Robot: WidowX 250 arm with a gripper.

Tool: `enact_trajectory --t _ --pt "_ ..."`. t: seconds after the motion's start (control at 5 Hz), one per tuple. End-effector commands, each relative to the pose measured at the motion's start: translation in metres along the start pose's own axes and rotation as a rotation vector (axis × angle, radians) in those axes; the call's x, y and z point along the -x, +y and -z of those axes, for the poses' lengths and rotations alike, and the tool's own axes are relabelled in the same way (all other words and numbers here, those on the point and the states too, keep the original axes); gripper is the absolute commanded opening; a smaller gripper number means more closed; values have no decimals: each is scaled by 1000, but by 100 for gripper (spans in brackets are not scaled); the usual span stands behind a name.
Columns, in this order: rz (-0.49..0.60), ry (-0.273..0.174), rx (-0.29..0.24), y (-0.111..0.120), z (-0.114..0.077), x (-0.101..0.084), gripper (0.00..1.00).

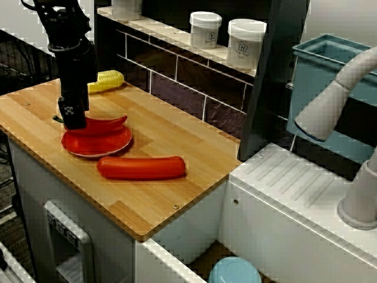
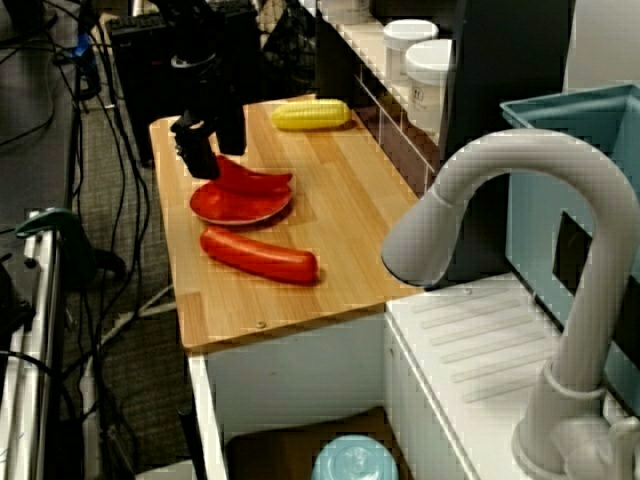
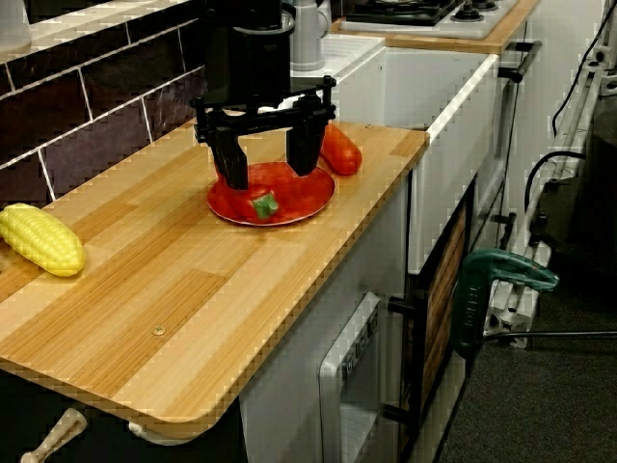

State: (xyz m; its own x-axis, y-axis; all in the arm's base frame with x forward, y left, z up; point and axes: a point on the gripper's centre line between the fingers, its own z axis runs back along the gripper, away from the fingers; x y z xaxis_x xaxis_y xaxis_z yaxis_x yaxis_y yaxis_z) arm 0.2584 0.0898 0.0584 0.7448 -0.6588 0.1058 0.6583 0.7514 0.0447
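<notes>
As red pepper [image 1: 105, 125] on round red plate [image 1: 119, 145] is being straddled, nothing is being gripped. Black claw [image 3: 269, 174] being held wide open.

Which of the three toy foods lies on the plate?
The red pepper with the green stem: it rests on the red plate, the gripper straddling it, jaws open. The red sausage and corn lie on bare wood.

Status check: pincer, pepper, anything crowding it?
Pincer open, low over red pepper, fingers astride it. Pepper lies on red plate. Sausage beside plate, corn further back; neither between fingers.
</notes>
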Motion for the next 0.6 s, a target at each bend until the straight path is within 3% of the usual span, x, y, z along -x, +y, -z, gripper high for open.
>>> enact_trajectory --t 0.0,0.2,0.4 --pt "-3 -23 -17 14 -17 2 100" --pt "-28 -47 -18 26 -30 2 100" --pt "-81 -46 -42 40 -31 9 100"
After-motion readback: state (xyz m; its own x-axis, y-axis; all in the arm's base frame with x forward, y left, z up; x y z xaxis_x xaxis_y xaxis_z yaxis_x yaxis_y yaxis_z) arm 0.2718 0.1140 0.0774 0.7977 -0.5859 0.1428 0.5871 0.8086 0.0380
